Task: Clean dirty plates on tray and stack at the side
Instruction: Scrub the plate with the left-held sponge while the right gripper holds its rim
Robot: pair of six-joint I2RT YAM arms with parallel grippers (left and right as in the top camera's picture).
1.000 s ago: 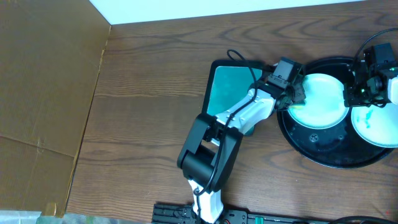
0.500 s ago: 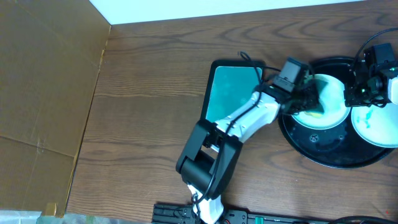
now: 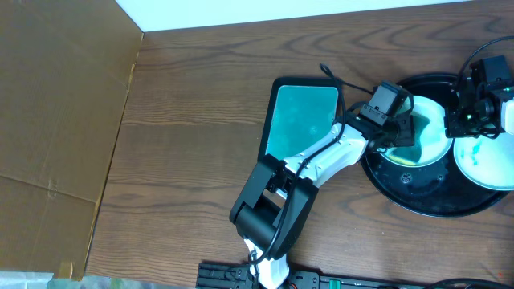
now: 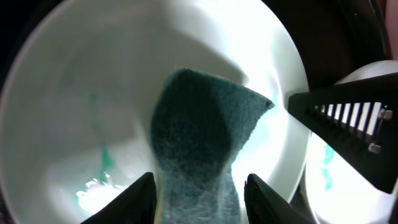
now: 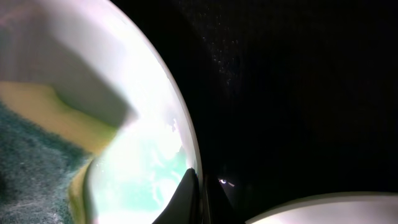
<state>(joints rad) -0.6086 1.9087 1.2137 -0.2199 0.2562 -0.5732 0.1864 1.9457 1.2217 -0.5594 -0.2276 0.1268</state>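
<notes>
Overhead, my left gripper [image 3: 401, 135] covers part of one plate [image 3: 430, 120] and most of the sponge [image 3: 406, 157]. The picture's edge cuts a second plate [image 3: 488, 165] and the black tray [image 3: 418, 197]. My right gripper's [image 3: 455, 121] hold is on the first plate's rim.

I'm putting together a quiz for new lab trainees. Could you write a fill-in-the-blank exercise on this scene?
The left gripper holds a green ____ against a plate.
That plate is ____ in colour.
It sits on a round ____ tray.
The rectangular tray beside it is ____.
Missing words: sponge; white; black; teal.
</notes>
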